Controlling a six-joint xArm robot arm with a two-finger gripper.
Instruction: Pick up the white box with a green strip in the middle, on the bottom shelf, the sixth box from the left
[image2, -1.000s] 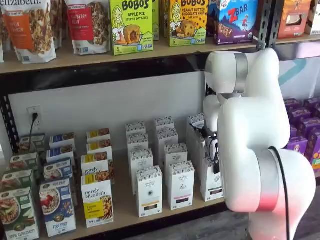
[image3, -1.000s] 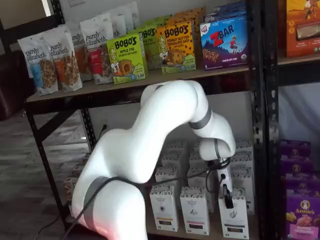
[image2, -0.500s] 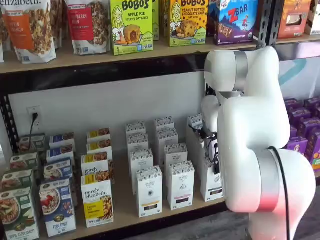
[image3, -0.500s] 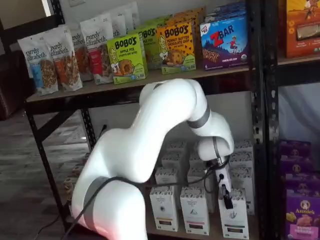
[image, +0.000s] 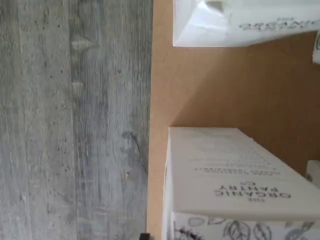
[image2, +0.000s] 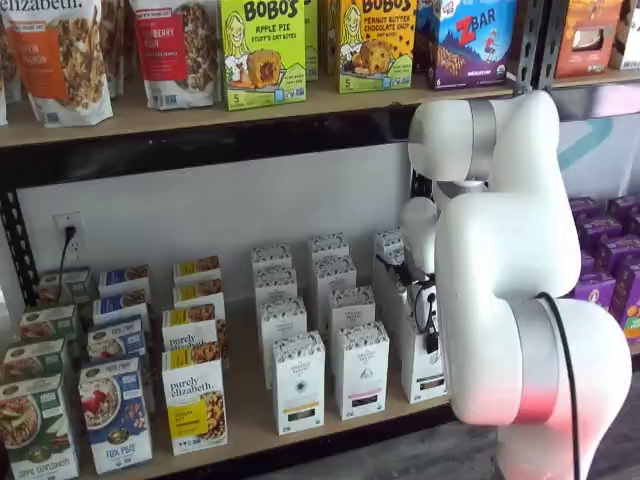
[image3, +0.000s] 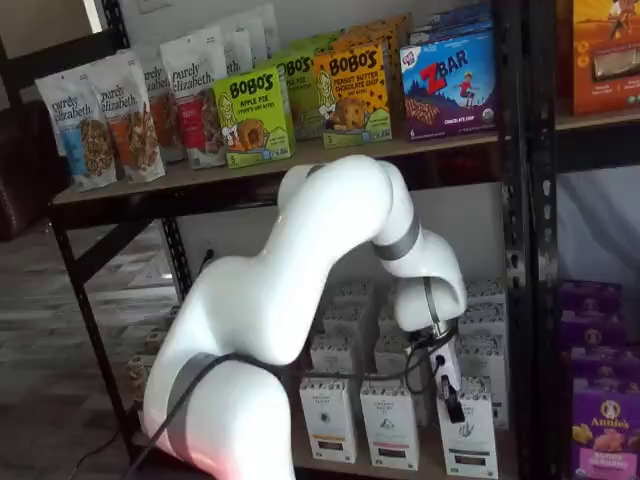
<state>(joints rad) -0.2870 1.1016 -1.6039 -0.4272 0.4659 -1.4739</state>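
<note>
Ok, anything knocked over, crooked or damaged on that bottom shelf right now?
Nothing is knocked over. The white cartons on the bottom shelf stand upright in tidy rows in both shelf views, including the white box under the gripper. No spills show, but one white carton is dented near a corner.

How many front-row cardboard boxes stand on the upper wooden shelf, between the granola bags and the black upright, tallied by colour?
Green Bobo's apple pie box: 1
Yellow-orange Bobo's peanut butter box: 1
Blue Z Bar box: 1
Total: 3
</note>
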